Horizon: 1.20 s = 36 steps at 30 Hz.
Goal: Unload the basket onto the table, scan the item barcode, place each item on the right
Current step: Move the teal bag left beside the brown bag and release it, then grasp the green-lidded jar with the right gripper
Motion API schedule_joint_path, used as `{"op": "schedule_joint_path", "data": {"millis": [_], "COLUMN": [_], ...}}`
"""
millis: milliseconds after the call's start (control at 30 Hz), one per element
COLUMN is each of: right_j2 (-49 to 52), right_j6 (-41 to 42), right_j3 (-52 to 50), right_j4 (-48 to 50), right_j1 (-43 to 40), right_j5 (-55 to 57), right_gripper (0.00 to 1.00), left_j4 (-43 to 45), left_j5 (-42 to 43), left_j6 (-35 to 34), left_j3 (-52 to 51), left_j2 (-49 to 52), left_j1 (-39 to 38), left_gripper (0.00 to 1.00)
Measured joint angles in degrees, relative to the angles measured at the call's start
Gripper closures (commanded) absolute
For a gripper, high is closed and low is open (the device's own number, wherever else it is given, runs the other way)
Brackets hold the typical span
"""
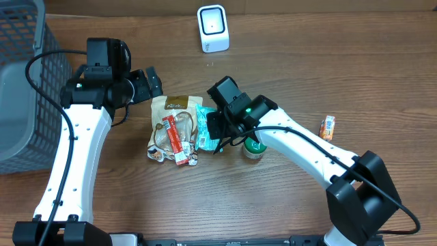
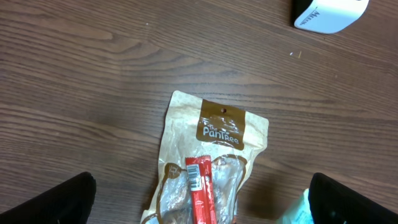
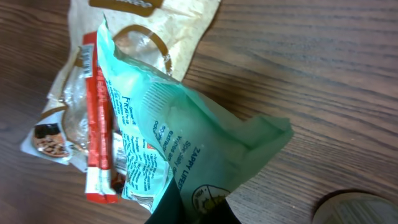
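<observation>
A mint-green packet (image 1: 204, 124) with printed text is held up beside a brown snack pouch (image 1: 171, 109) at the table's middle. My right gripper (image 1: 213, 130) is shut on the packet's near edge; in the right wrist view the packet (image 3: 174, 118) rises crumpled from the dark fingertips (image 3: 199, 208). A red stick pack (image 1: 175, 140) with a barcode lies across the pouch (image 2: 214, 134). The white scanner (image 1: 213, 29) stands at the far edge. My left gripper (image 1: 151, 83) hangs open above the pouch's top, its fingers (image 2: 56, 202) wide apart.
A grey mesh basket (image 1: 20, 102) fills the left edge. A green-lidded jar (image 1: 254, 147) sits just right of the packet, under the right arm. A small orange item (image 1: 328, 127) lies further right. The scanner's corner (image 2: 329, 14) shows in the left wrist view.
</observation>
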Motion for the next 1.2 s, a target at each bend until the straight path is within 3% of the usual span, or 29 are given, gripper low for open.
{"op": "schedule_joint_path", "data": {"millis": [433,467,533,600,833,1000,1033,1100,1200], "right_j2": [0.8,0.8,0.9,0.9,0.9,0.9,0.9,0.9,0.7], "right_j6": [0.1,0.1,0.0,0.5,0.2,0.1,0.2,0.2,0.1], "right_j3": [-5.8,-5.8,-5.8,-5.8,-5.8,1.0,4.7,10.8,18.4], "right_j4": [5.1,5.2,5.3,5.6,5.7,-2.2,-6.2,-13.2,-21.5], "right_j1": [0.0,0.0,0.0,0.0,0.0,-0.3,-0.3,-0.3,-0.4], "right_j5": [0.6,0.6,0.6,0.6,0.6,1.5,2.9,5.9,10.4], "right_gripper": [0.90,0.85,0.64,0.53,0.43,0.35,0.31,0.04,0.00], "left_j4": [0.0,0.0,0.0,0.0,0.0,0.0,0.0,-0.1,0.0], "left_j5": [0.0,0.0,0.0,0.0,0.0,0.0,0.0,0.0,0.0], "left_j6": [0.0,0.0,0.0,0.0,0.0,0.0,0.0,0.0,0.0], "left_j3": [0.0,0.0,0.0,0.0,0.0,0.0,0.0,0.0,0.0], "left_j2": [0.0,0.0,0.0,0.0,0.0,0.0,0.0,0.0,0.0], "left_j1": [0.0,0.0,0.0,0.0,0.0,0.0,0.0,0.0,0.0], "left_gripper": [0.00,0.00,0.00,0.00,0.00,0.00,0.00,0.00,0.00]}}
